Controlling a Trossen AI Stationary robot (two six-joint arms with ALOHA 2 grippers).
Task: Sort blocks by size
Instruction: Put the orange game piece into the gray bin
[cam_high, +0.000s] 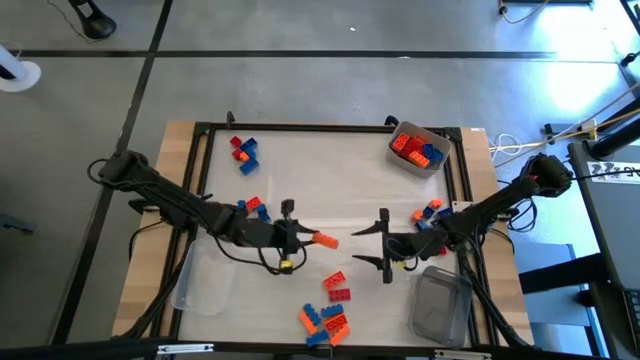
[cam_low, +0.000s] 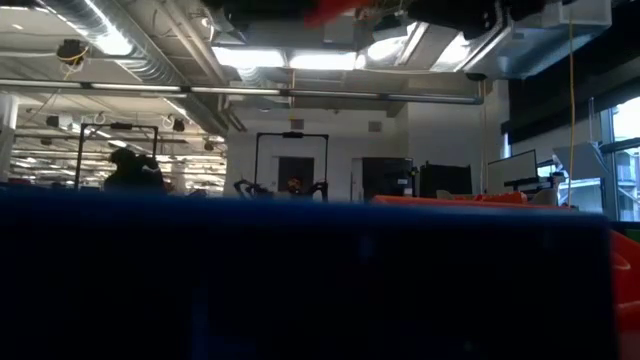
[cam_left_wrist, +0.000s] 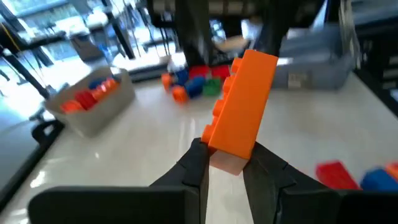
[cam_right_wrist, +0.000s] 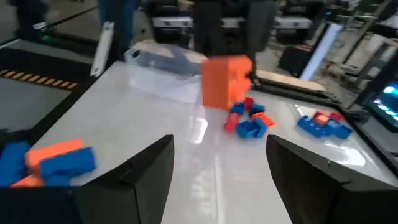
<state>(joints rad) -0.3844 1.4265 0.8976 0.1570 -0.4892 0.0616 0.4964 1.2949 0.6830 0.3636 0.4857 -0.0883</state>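
Tubs of clear plastic sit at three spots on the white-topped bench (cam_high: 330, 160). At the near left corner a clear shallow tub (cam_high: 203, 285) looks to hold nothing. Right of it, the left gripper (cam_high: 303, 238) pinches a long orange plastic brick (cam_left_wrist: 242, 112) by one end, lifted clear of the bench near its middle. The right gripper (cam_high: 384, 246) faces it with fingers spread wide, holding nothing. Loose red, orange and blue bricks (cam_high: 325, 310) lie in small clusters at the front, back left and right. At the far right a clear tub (cam_high: 417, 148) holds red, orange and blue bricks; another clear tub (cam_high: 442, 305) at the near right shows no contents.
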